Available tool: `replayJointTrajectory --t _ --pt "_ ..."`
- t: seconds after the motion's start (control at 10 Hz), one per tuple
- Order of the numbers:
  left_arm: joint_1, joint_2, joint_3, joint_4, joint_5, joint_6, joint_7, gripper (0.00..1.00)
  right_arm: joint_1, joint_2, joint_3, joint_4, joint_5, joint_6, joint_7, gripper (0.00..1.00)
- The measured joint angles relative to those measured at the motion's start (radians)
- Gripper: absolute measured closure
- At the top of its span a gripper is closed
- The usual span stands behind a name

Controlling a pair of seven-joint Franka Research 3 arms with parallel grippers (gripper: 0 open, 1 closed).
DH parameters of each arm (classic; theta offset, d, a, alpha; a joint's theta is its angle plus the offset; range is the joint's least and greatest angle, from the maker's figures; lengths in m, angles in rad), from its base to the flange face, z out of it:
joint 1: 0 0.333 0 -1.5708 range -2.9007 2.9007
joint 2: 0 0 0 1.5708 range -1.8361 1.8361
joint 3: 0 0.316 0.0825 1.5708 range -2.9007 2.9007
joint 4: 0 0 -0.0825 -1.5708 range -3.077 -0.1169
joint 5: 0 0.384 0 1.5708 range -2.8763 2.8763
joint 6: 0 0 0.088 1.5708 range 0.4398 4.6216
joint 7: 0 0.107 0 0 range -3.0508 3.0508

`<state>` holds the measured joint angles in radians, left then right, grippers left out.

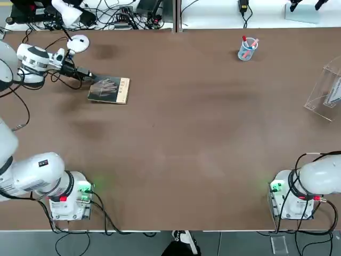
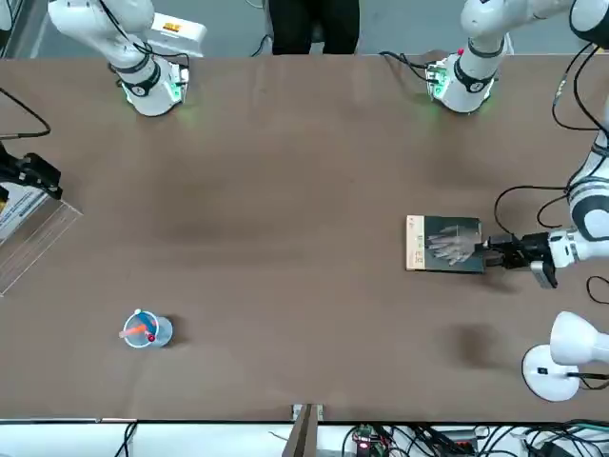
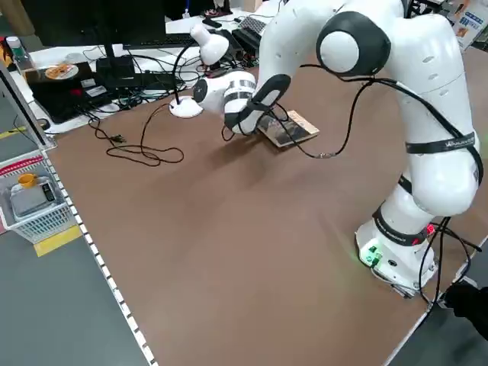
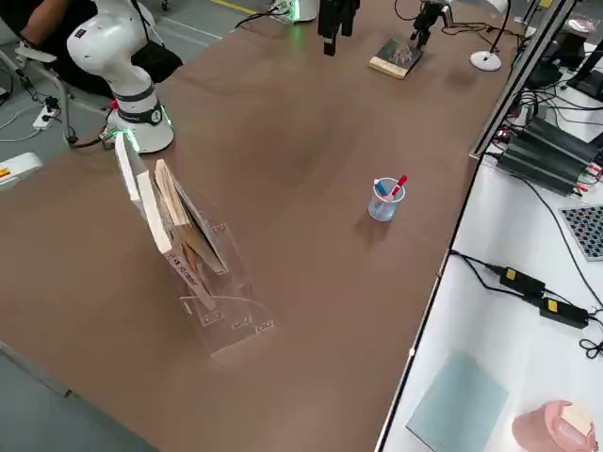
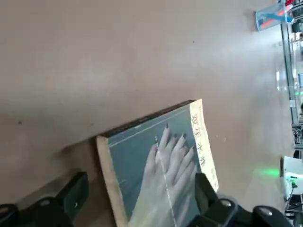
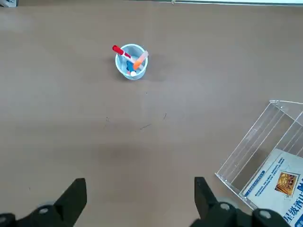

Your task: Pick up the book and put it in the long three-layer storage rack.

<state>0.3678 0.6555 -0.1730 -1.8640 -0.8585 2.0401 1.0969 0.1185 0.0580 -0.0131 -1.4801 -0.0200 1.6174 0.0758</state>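
- My left gripper [image 5: 142,195] stands wide open at the paperback book [image 5: 158,165], with nothing held; one finger is beside it, the other reaches over its cover, and I cannot tell whether either touches.
- The book lies flat on the tabletop [image 1: 170,144], on my left side; I judge it light, slightly bendy, smooth-covered and not fragile.
- I would pinch across its width, square to the edges, so it doesn't twist or fan open.
- My right gripper [image 6: 141,194] hangs near the clear acrylic rack [image 6: 250,137], wide open and empty.
- The rack holds several upright-leaning books [image 4: 179,221].
- The small cup [image 6: 131,74] holds pens [image 6: 122,52].
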Motion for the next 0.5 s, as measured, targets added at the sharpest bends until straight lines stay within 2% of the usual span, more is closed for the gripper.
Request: replayJointTrajectory --t 0.5 --pt "-0.002 0.021 -0.008 0.006 -0.024 -0.010 0.013 0.07 0.000 0.000 0.000 0.000 0.000 0.000 0.000 0.00"
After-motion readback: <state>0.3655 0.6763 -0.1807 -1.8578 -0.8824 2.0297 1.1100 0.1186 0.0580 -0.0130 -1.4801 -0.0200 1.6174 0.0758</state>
